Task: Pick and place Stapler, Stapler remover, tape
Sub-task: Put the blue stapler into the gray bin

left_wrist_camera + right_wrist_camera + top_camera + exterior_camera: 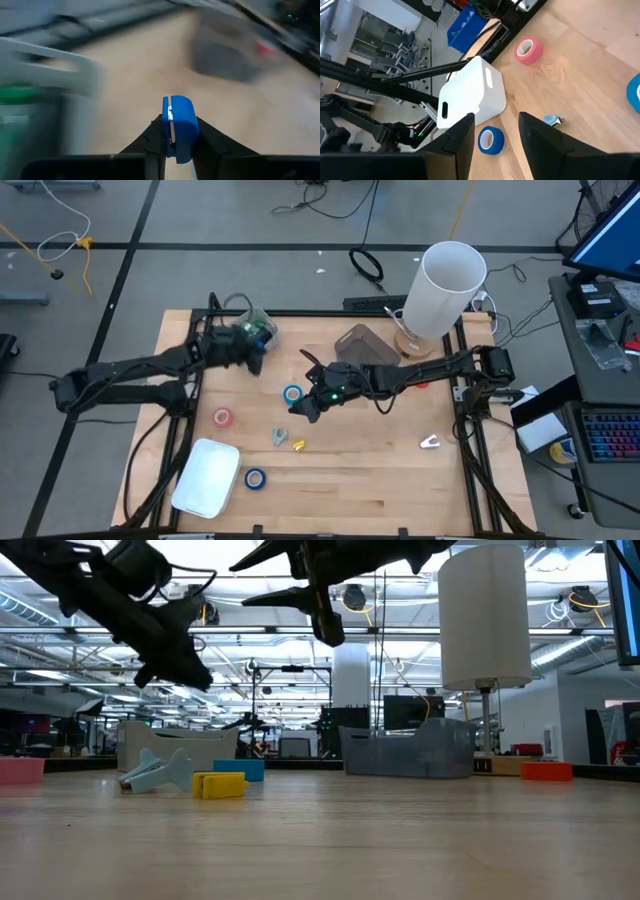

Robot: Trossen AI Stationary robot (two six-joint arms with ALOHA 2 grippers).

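My left gripper [176, 135] is shut on a small blue thing [178, 125], a stapler by its look, and hovers beside a clear bin [257, 323] at the far left. My right gripper [495, 135] hangs open and empty high over the table's middle [305, 408]. A blue tape roll [490, 139] lies far below it. A second blue roll [292, 393] and a pink roll [222, 417] lie flat on the table. A pale blue stapler remover [155, 772] and a yellow piece [220, 785] rest side by side. My left gripper pinches the blue stapler between its two fingers, one on each flat side [192, 142]. The stapler's rounded end [177, 102] sticks out past the fingertips. It is lifted clear of the table. The view is blurred, so no more of the hold shows.
A white bin [207, 477] stands at the near left, a grey bin [360, 345] at the far middle. A tall white cylinder [445, 285] stands at the far right. A small white piece [430, 442] lies at the right, a red one [422, 385] near my right arm.
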